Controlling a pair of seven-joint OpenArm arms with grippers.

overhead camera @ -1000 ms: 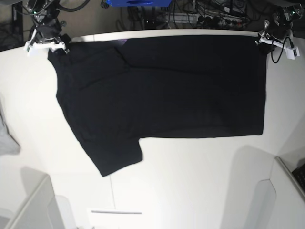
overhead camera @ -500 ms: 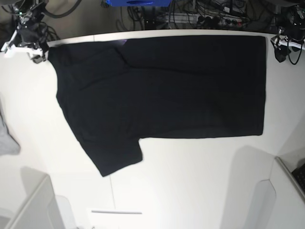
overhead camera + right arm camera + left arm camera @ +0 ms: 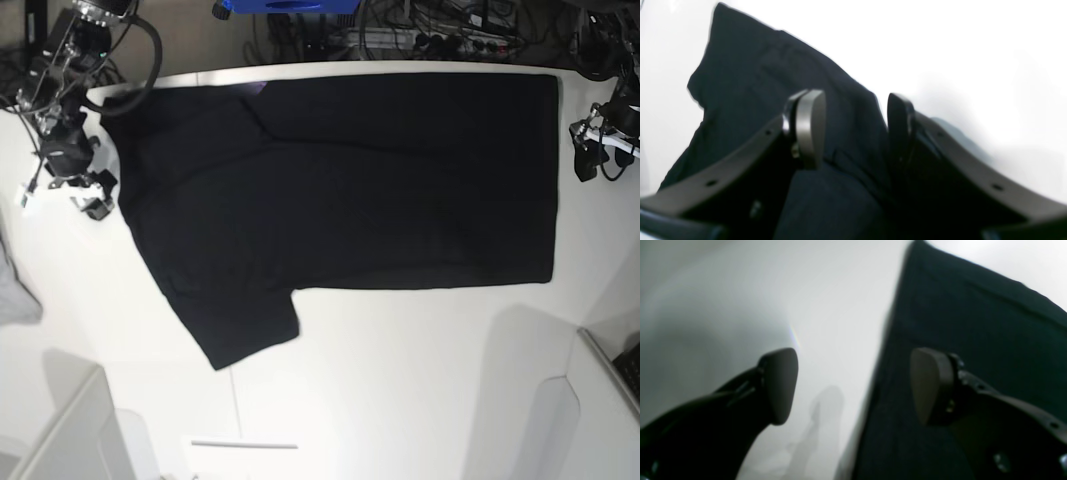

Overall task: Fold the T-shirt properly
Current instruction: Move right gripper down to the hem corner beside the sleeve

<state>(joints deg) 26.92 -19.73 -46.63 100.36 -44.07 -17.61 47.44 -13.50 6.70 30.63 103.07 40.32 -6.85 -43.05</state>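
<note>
The T-shirt [image 3: 340,190] lies flat on the white table [image 3: 400,380], plain black side up, with one sleeve [image 3: 245,325] sticking out at the near left. My right gripper [image 3: 62,195] hovers at the shirt's left edge. In the right wrist view it [image 3: 855,130] is open over the black cloth [image 3: 750,86], holding nothing. My left gripper [image 3: 603,150] stands just off the shirt's right edge. The left wrist view shows it [image 3: 855,386] open, straddling the shirt's edge [image 3: 973,323] above bare table.
A light grey cloth [image 3: 15,290] lies at the table's left edge. White box shapes stand at the near left [image 3: 60,430] and near right [image 3: 590,400]. Cables and a blue item [image 3: 290,5] crowd the space behind the table.
Both grippers have left the shirt's far corners and come nearer along its side edges, with their jaws wider apart. The shirt itself has not moved.
</note>
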